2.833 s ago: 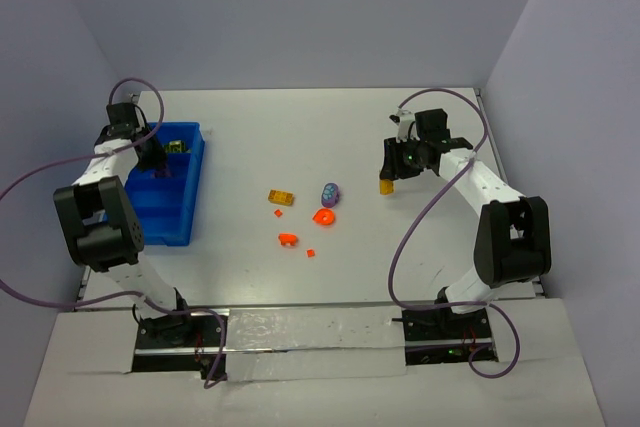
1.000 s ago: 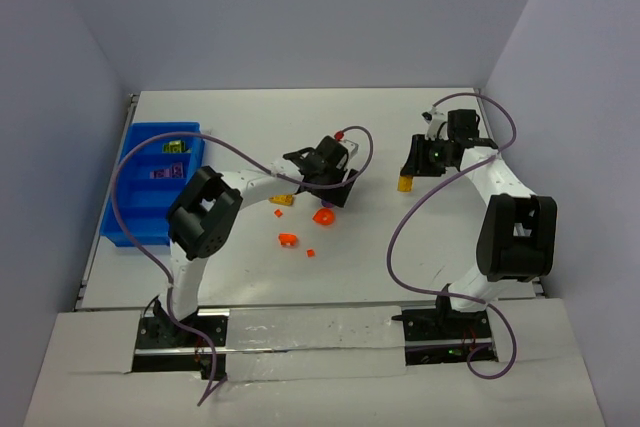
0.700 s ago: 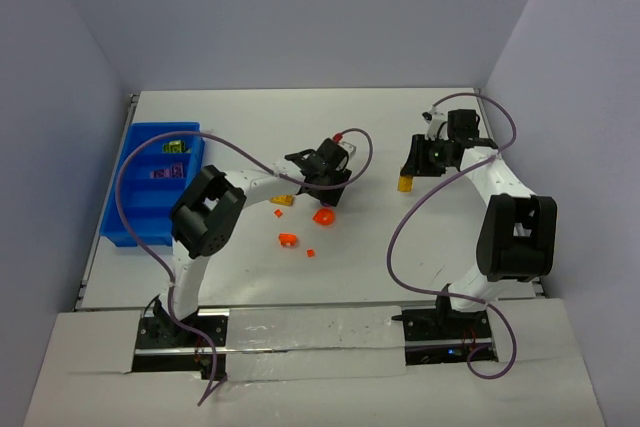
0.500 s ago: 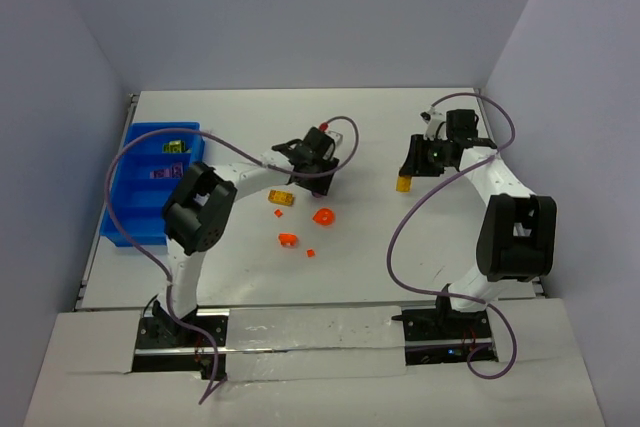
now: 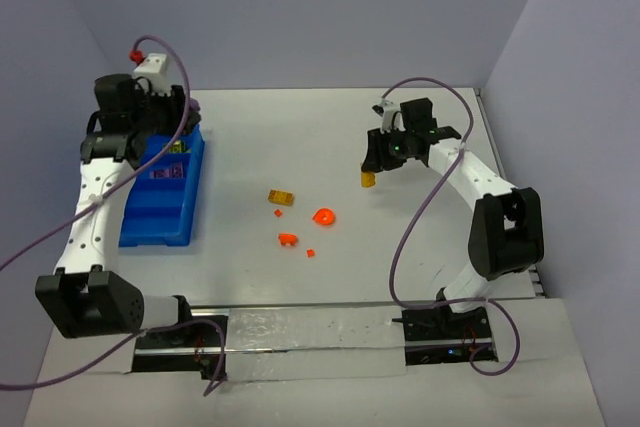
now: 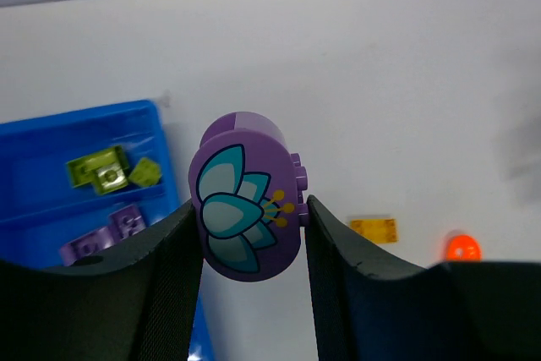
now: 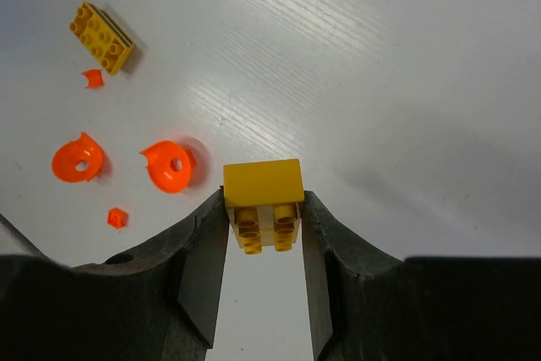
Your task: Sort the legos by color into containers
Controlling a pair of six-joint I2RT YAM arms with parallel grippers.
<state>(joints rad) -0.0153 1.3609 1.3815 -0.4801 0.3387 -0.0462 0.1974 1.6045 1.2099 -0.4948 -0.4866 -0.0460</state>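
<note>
Though hidden overhead, purple brick [image 6: 247, 207] sits clamped in left gripper [image 6: 251, 241], tray [image 6: 84, 112] at 8 o'clock; right gripper [image 7: 262, 219] clamps yellow brick [image 7: 263, 185].

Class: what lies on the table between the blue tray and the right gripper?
Top view: a flat yellow brick, with an orange round piece just nearer.

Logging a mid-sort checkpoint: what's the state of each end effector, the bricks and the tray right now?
left end effector: shut on purple flower brick
right end effector: shut on yellow brick
blue tray: green bits in one compartment, purple bits in the next
flat yellow brick: loose on table
orange pieces: loose on table, unsorted
</note>
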